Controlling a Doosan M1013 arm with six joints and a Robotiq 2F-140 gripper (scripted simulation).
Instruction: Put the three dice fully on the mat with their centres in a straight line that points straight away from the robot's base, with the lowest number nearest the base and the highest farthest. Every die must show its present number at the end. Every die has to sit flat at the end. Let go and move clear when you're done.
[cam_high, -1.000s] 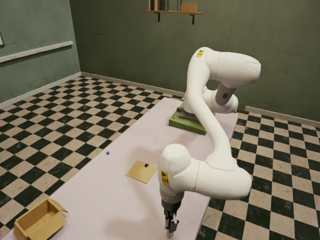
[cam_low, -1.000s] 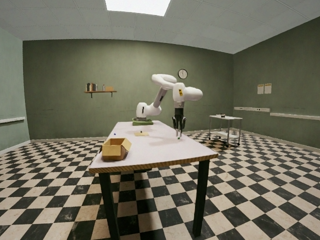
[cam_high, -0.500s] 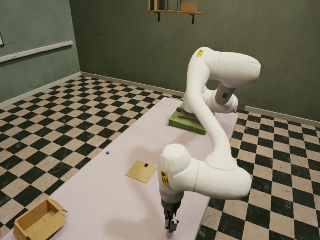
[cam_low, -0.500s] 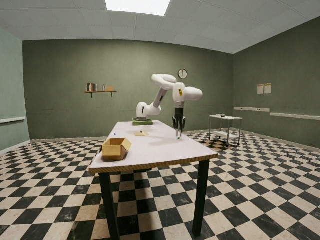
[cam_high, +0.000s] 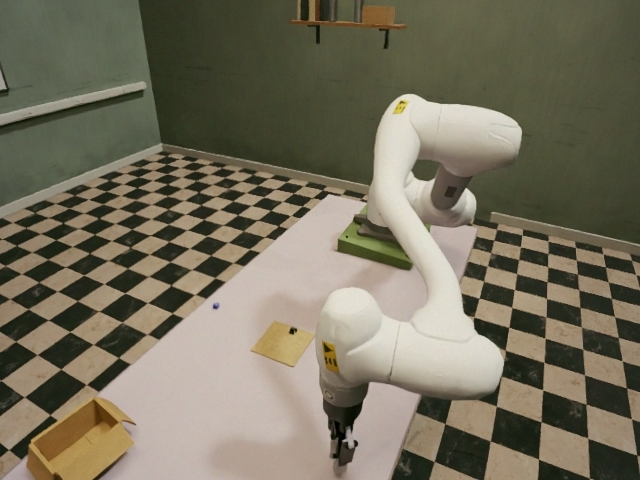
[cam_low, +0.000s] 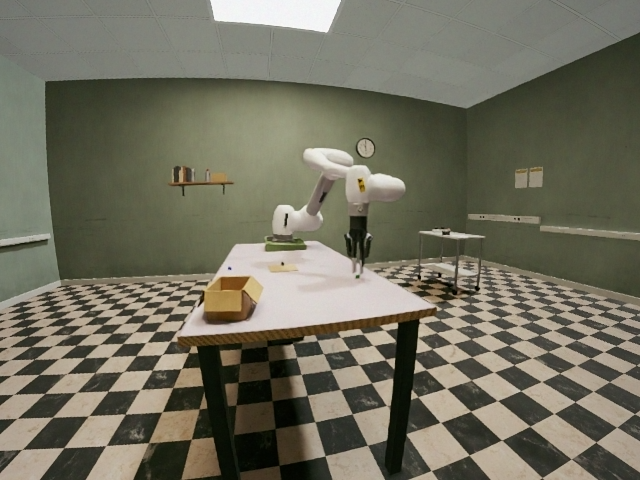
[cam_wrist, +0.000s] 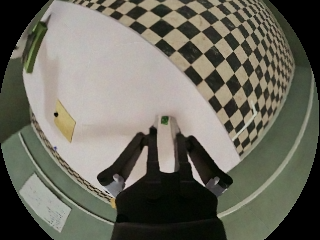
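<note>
Three dice, one on the mat (cam_high: 279, 348) (cam_low: 276, 268) (cam_wrist: 65, 124). Left to right, top view:

- Cardboard box (cam_high: 98, 454) (cam_low: 223, 304): left of mat; apparently no role.
- Blue die (cam_high: 216, 305) (cam_low: 229, 268) (cam_wrist: 55, 148): off mat, left side; awaiting placement.
- Black die (cam_high: 293, 330) (cam_low: 282, 264) (cam_wrist: 56, 114): on mat, toward the base side, presumably as lowest number; pips unreadable.
- Gripper (cam_high: 339, 462) (cam_low: 357, 270) (cam_wrist: 164, 122): right of mat, jaws narrow but parted, straddling the green die (cam_low: 357, 276) (cam_wrist: 165, 120) at the fingertips. Grip evident; holding squarely should avoid tipping it.
</note>
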